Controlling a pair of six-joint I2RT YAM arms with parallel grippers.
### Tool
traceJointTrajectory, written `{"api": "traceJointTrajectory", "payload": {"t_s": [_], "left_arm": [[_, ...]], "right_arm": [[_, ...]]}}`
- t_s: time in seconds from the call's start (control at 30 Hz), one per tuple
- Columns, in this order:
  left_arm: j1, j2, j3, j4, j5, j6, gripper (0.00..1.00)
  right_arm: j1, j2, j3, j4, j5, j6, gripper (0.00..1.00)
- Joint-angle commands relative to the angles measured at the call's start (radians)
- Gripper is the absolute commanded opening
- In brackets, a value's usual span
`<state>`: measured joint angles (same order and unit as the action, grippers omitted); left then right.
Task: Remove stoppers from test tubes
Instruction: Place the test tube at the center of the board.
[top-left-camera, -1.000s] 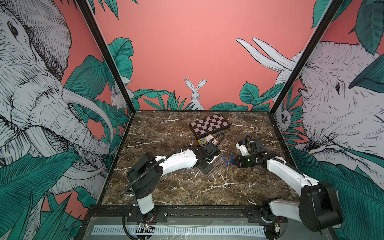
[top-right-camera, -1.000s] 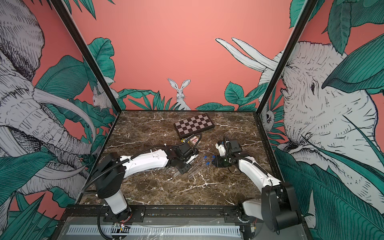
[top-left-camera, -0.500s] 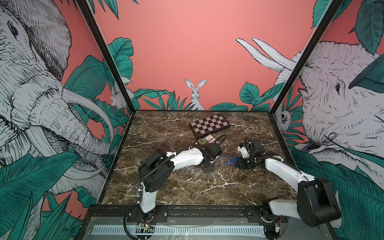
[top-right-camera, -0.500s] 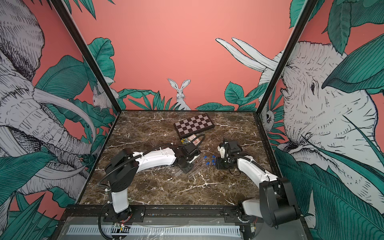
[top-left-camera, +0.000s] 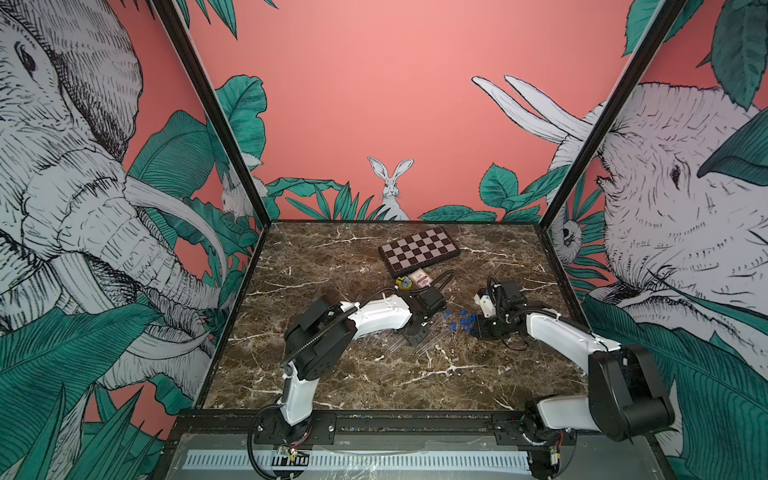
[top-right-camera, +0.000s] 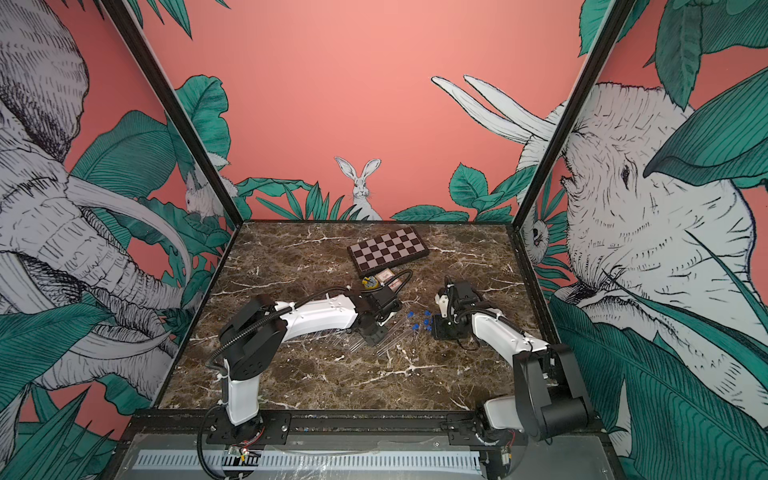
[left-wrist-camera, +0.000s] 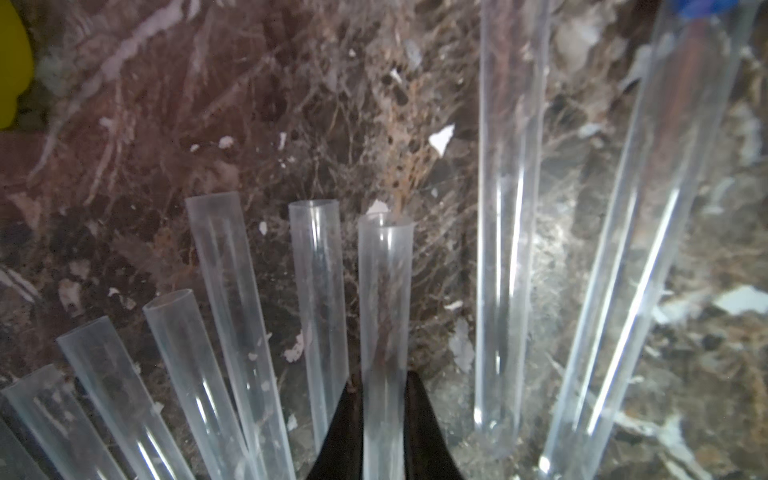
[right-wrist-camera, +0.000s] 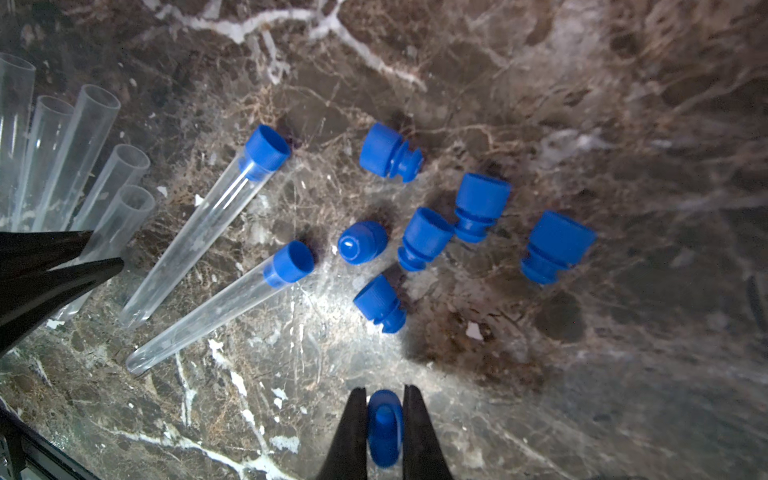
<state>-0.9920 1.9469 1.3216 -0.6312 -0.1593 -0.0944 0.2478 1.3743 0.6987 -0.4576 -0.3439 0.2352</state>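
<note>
Dark veined marble (top-left-camera: 374, 374) floored the cell, with pink jungle murals (top-left-camera: 395, 104) on its walls. On it the left gripper (left-wrist-camera: 384, 380) was closed narrowly on one open test tube (left-wrist-camera: 385, 291). Its black fingers (left-wrist-camera: 345, 428) pressed the tube's sides some way down from the mouth. Whether that tube rested on the marble or hung just above it could not be told.

The right gripper (right-wrist-camera: 384, 390) pinched a single blue stopper (right-wrist-camera: 384, 428), which sat in no tube. Ahead of that held stopper, and apart from it, six loose stoppers (right-wrist-camera: 424, 237) lay scattered close together on the marble. Beside them two capped tubes (right-wrist-camera: 199, 237) lay flat, each with a blue stopper in its mouth.

Five uncapped tubes (left-wrist-camera: 232, 311) fanned out beside the held one in the left wrist view, with a sliver of perhaps another at the frame's edge. Nine stoppers were counted: six loose, one pinched and two seated in tubes.
</note>
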Motion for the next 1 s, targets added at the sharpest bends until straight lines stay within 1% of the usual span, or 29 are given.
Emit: {"api": "traceJointTrajectory", "payload": {"t_s": [0.0,0.27,0.47,0.67,0.97], "left_arm": [[0.003,-0.003,0.021,-0.028,-0.014,-0.019,0.12],[0.004,-0.006,0.024,-0.028,-0.008,-0.019,0.15],[0.004,-0.009,0.02,-0.023,-0.014,-0.019,0.21],[0.005,-0.021,0.007,-0.012,-0.013,-0.031,0.22],[0.005,-0.056,0.021,-0.015,-0.023,-0.03,0.31]], "right_arm": [[-0.003,0.012,0.024,0.007,0.016,0.0,0.1],[-0.003,0.017,0.025,0.007,0.018,0.002,0.15],[-0.004,0.019,0.028,0.004,0.018,0.001,0.19],[-0.003,0.016,0.027,0.002,0.021,0.002,0.21],[-0.003,0.009,0.026,-0.003,0.028,0.002,0.25]]}}
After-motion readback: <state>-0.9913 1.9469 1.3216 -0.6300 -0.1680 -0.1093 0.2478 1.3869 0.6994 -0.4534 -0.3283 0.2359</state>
